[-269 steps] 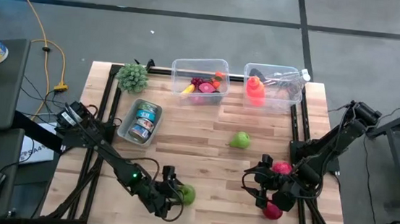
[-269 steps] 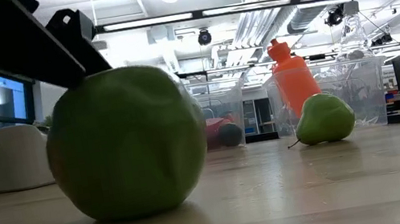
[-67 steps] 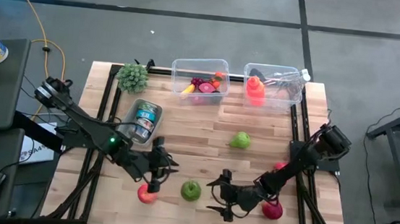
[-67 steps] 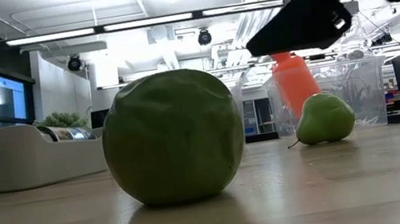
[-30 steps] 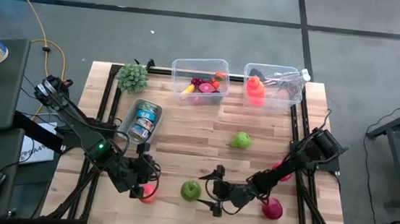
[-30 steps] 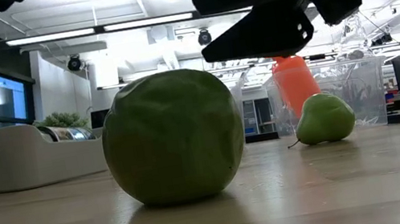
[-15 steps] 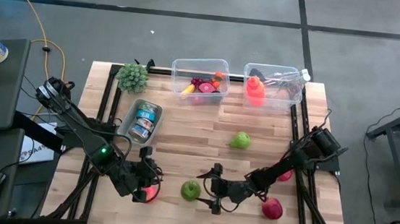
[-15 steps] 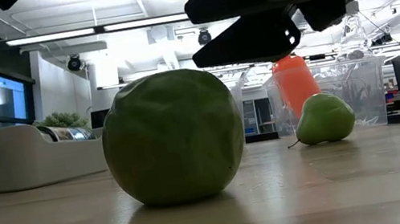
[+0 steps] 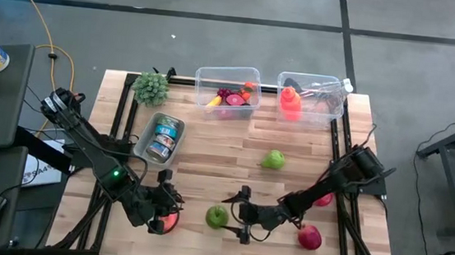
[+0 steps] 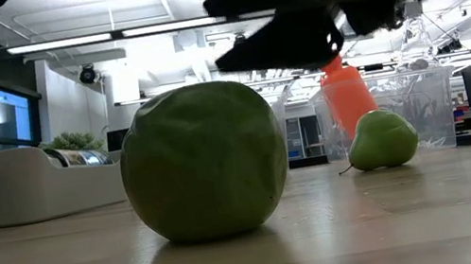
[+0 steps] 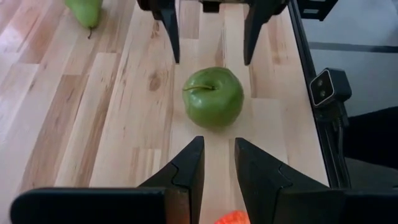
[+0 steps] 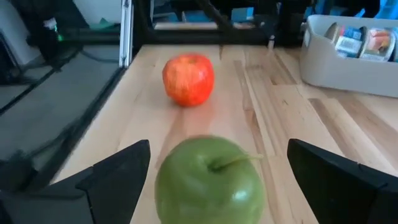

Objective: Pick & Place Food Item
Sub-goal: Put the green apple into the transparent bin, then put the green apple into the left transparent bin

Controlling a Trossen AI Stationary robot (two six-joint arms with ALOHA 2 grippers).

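1. The green apple (image 9: 217,217) sits on the table (image 9: 209,151) near its front edge, in the same spot as half a second ago.
2. The right gripper (image 9: 239,215) has edged closer to the green apple; its fingers stand wide apart just beside the fruit, one on each side, not touching it.
3. The left gripper (image 9: 173,206) stays on the other side of the green apple, its fingers a narrow gap apart, holding nothing, above a red apple (image 9: 169,220).
4. A pear (image 9: 273,159) lies farther back from the green apple, unmoved.
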